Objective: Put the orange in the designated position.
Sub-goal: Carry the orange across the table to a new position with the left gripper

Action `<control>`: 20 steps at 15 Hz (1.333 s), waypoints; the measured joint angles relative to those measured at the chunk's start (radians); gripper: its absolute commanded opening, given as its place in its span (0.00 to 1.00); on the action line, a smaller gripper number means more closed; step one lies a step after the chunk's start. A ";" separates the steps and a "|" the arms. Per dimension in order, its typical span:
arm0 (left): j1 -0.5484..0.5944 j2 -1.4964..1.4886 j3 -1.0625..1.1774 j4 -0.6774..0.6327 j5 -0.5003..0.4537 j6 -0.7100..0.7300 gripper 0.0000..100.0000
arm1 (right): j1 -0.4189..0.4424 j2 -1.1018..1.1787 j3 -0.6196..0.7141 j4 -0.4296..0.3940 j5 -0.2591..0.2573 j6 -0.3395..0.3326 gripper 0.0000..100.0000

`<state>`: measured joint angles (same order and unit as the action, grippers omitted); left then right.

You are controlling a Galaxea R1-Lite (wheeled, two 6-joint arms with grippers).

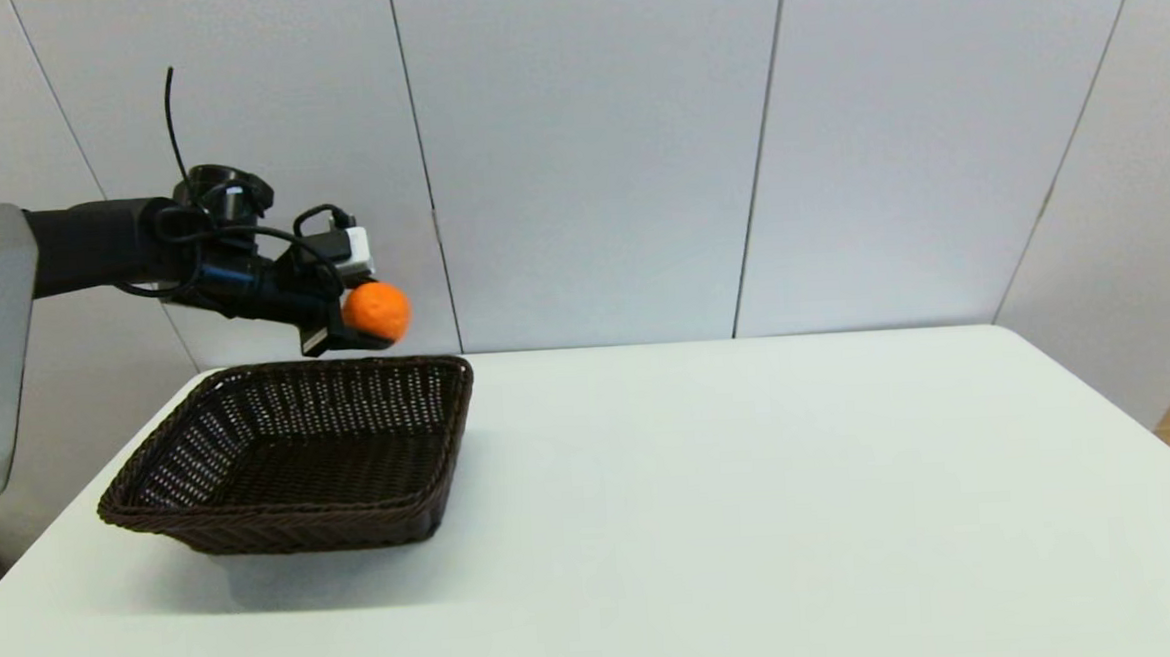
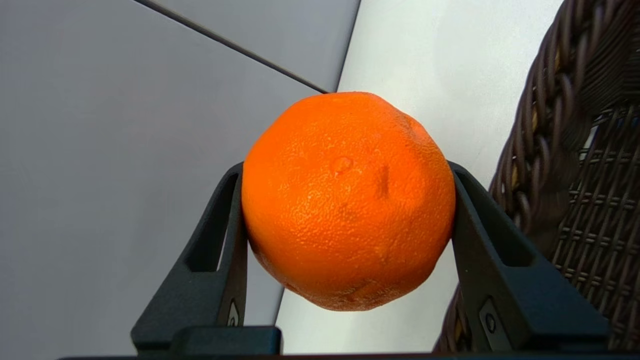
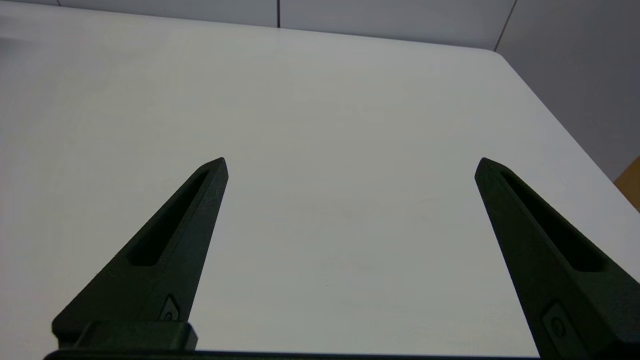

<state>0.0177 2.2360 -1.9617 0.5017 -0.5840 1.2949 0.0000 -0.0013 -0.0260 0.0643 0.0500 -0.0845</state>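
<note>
The orange is bright and dimpled, held in the air above the far right corner of the dark wicker basket. My left gripper is shut on it. In the left wrist view the orange sits squeezed between the two black fingers, with the basket's woven rim close beside it. My right gripper is open over bare table, with nothing between its fingers; it is out of the head view.
The white table stretches to the right of the basket. A grey panelled wall stands right behind the table's far edge. The basket sits near the table's left edge.
</note>
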 measured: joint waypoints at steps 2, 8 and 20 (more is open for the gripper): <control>0.000 0.011 -0.004 0.001 0.000 0.014 0.00 | 0.000 0.000 0.000 0.000 0.000 0.000 1.00; 0.000 0.037 -0.009 -0.003 0.002 0.016 0.00 | 0.000 0.000 0.000 0.000 0.000 0.000 1.00; 0.004 0.012 -0.014 -0.013 0.001 0.009 0.00 | 0.000 0.000 0.000 0.000 0.000 0.000 1.00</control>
<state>0.0221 2.2481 -1.9757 0.4887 -0.5826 1.3036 0.0000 -0.0013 -0.0260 0.0643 0.0500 -0.0840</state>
